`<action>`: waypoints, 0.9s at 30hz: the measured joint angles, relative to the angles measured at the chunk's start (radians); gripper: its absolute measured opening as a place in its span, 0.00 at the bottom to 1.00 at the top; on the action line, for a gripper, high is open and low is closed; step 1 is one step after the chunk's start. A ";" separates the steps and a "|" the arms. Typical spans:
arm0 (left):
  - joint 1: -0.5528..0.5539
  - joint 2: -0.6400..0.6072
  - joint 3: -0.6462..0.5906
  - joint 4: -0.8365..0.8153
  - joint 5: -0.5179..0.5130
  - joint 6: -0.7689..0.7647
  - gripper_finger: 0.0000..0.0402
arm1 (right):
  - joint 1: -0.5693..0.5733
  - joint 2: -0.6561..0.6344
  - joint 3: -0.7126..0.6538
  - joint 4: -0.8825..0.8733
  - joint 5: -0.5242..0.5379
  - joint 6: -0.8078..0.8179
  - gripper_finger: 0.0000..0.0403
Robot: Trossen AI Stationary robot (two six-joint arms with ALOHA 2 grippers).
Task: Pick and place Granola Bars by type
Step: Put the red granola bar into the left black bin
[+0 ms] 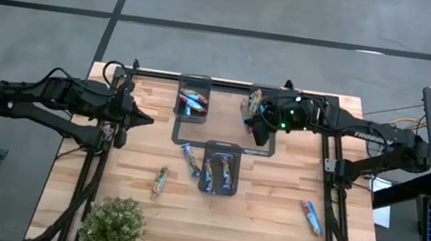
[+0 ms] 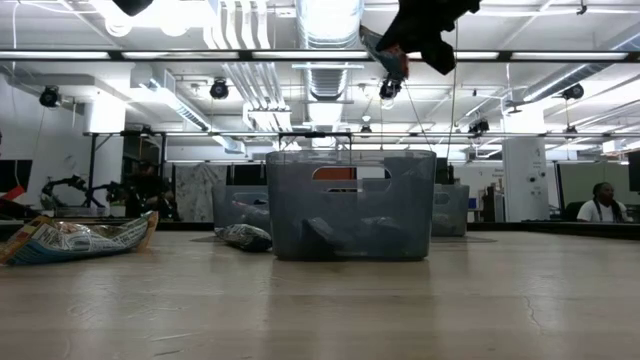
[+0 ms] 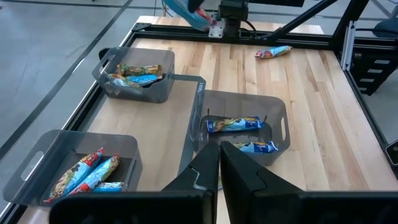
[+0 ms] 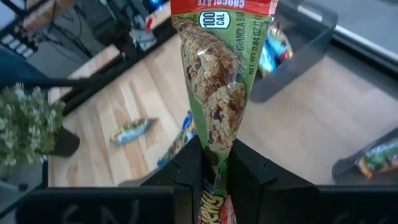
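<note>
One green-and-red wrapped granola bar (image 4: pixel 224 81) pinched end-on in right gripper (image 4: pixel 214 177), aloft just left of far-right grey plastic tray (image 1: pixel 274 112). Carry over its tray, then lower, release only inside tray walls, avoid snagging rim. Left gripper (image 3: pixel 219 165) clenched empty, parked at left table edge. Count: three trays; three loose bars visible on wooden table (image 1: pixel 269 221).

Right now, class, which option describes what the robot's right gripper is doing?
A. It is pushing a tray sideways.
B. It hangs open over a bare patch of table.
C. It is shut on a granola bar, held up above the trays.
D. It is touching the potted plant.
C: the right gripper pinches the end of a granola bar with a green and red wrapper, raised just left of the back right tray.
</note>
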 joint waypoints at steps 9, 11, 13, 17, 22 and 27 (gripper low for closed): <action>0.000 0.000 0.000 0.000 0.000 0.001 0.00 | -0.043 0.125 0.107 0.028 -0.050 -0.059 0.13; 0.000 0.000 0.000 0.000 0.000 0.004 0.00 | -0.049 0.177 0.156 0.034 -0.055 -0.070 0.13; 0.000 0.000 0.000 0.000 0.000 0.004 0.00 | -0.059 0.226 0.208 0.027 -0.057 -0.082 0.13; 0.000 0.000 0.000 0.000 0.000 0.009 0.00 | -0.088 0.314 0.319 0.021 -0.062 -0.113 0.13; 0.000 0.000 0.000 0.000 0.000 0.010 0.00 | -0.129 0.426 0.449 -0.004 -0.092 -0.118 0.13; 0.000 0.001 0.000 0.005 0.000 0.010 0.00 | -0.164 0.531 0.565 -0.020 -0.112 -0.117 0.13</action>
